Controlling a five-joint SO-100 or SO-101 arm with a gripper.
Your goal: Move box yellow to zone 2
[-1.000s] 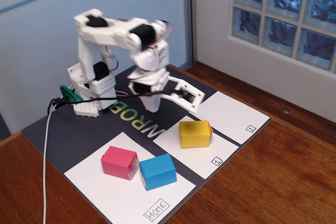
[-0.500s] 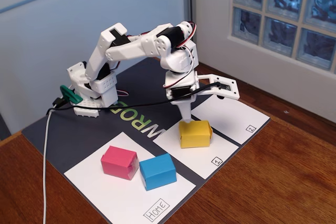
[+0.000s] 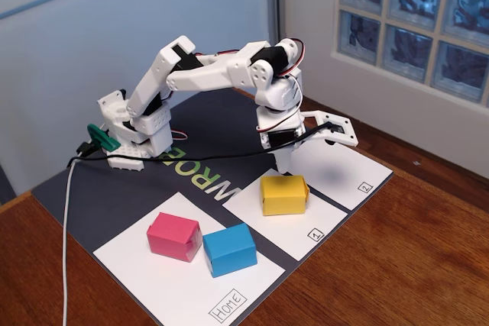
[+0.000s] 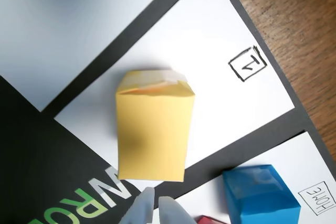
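The yellow box (image 3: 283,195) rests on the white panel marked "1" (image 3: 299,228), apart from the arm. Zone 2 (image 3: 336,169) is the white panel just right of it in the fixed view, with its small "2" at the near corner. My gripper (image 3: 317,153) hangs closed just behind the box, its jaws pointing down. Nothing is held. In the wrist view the yellow box (image 4: 153,129) fills the middle, with pale fingertips (image 4: 142,205) just below it at the bottom edge.
A pink box (image 3: 174,236) and a blue box (image 3: 229,250) sit on the "Home" panel (image 3: 168,284) at the front left. The dark mat (image 3: 92,204) lies on a wooden table (image 3: 397,265). A black cable (image 3: 191,156) runs from the base to the gripper.
The arm unfolded from over its base and reached right across the mat, bringing the closed gripper down behind the yellow box. None of the boxes moved.
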